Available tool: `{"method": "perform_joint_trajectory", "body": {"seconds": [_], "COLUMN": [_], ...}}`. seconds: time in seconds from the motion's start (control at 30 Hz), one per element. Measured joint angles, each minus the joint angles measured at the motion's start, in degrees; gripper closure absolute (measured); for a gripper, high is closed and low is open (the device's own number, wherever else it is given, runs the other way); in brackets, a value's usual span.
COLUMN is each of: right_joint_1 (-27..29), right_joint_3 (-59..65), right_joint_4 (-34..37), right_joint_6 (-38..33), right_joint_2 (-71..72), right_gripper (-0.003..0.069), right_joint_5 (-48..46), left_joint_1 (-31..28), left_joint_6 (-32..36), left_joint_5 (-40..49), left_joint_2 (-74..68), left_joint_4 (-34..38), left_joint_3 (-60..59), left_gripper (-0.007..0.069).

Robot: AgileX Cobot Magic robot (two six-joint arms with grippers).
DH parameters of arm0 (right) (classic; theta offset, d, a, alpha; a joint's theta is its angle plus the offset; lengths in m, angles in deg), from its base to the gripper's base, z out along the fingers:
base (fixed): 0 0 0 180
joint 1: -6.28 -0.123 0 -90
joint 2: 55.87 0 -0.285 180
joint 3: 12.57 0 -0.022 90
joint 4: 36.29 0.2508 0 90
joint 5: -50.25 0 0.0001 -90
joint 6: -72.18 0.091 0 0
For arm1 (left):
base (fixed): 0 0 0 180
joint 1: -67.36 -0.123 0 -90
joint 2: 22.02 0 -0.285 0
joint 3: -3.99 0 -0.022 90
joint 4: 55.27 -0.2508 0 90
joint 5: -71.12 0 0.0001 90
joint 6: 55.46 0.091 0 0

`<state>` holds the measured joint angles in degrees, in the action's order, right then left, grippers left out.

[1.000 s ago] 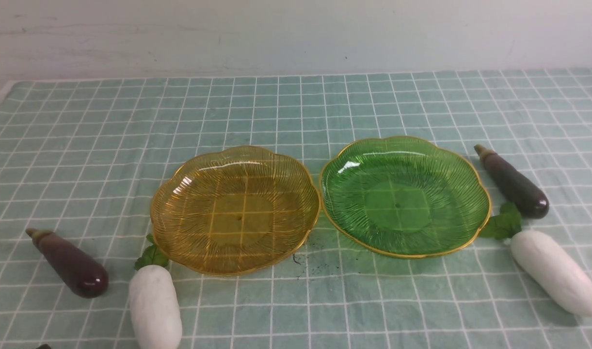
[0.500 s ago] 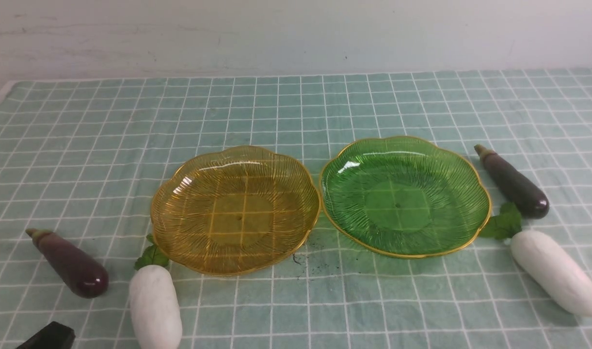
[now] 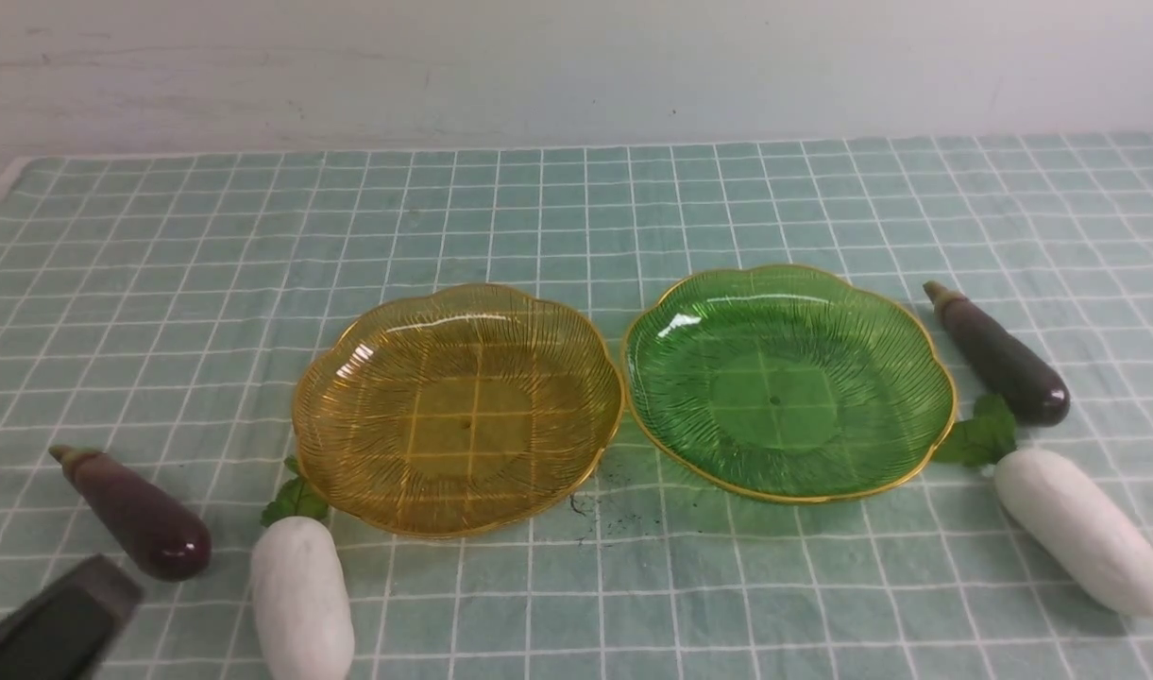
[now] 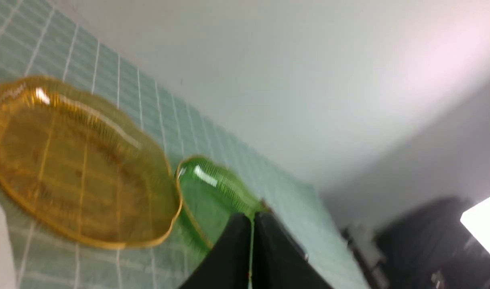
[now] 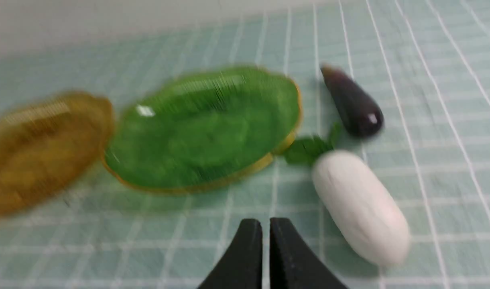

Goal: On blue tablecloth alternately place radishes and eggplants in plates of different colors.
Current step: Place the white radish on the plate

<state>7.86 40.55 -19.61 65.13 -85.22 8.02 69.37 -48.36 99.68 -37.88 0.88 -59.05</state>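
Plates (image 3: 458, 411) sit side by side on the tablecloth (image 3: 576, 208), eggplants (image 3: 137, 515) and radishes (image 3: 302, 600) flanking them.

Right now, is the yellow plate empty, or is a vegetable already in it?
Empty. The yellow plate shows only the tablecloth grid through its bottom; the nearest radish lies outside its rim.

A plain off-white wall (image 3: 576, 66) runs behind the tabletop's far edge, matte, with faint grey scuffs and a few dark specks; the lighting is soft and even; in the left wrist view the wall takes a pinkish glow, then a grey shadowed band (image 4: 409, 152); past it lie dark blurred shapes (image 4: 421, 241) and a bright white patch (image 4: 485, 222).
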Motion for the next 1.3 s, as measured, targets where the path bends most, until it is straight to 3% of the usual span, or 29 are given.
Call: {"method": "perform_joint_trajectory", "body": {"seconds": [0.1,0.3,0.63,1.07,1.17,1.3], "right_joint_1": [0.0,0.0,0.0,0.0,0.0,0.0], "right_joint_3": [-2.87,-10.09,-23.73,-27.4,-27.4,-27.4], "right_joint_4": [-4.75,-6.18,-9.05,-11.47,-11.54,-11.54], "right_joint_6": [0.0,0.0,-1.98,-5.67,-5.71,-5.71], "right_joint_2": [-11.71,-33.08,-54.74,-71.45,-74.71,-77.4], "right_gripper": [0.0639,0.0639,0.0578,0.0104,0.0055,0.0056], "right_joint_5": [-4.17,-5.04,-3.2,-0.33,0.53,0.52], "left_joint_1": [0.0,0.0,0.0,0.0,0.0,0.0], "left_joint_6": [2.63,7.24,14.68,15.01,15.01,15.01], "left_joint_5": [9.34,24.52,26.52,26.52,26.52,26.52], "left_joint_2": [-9.5,-28.89,-43.33,-43.45,-43.45,-43.45], "left_joint_4": [-3.49,-11.26,-12.25,-12.21,-12.21,-12.21], "left_joint_3": [1.92,5.81,7.37,7.41,7.41,7.41], "left_gripper": [0.0632,0.0632,0.0631,0.0631,0.0631,0.0631]}}
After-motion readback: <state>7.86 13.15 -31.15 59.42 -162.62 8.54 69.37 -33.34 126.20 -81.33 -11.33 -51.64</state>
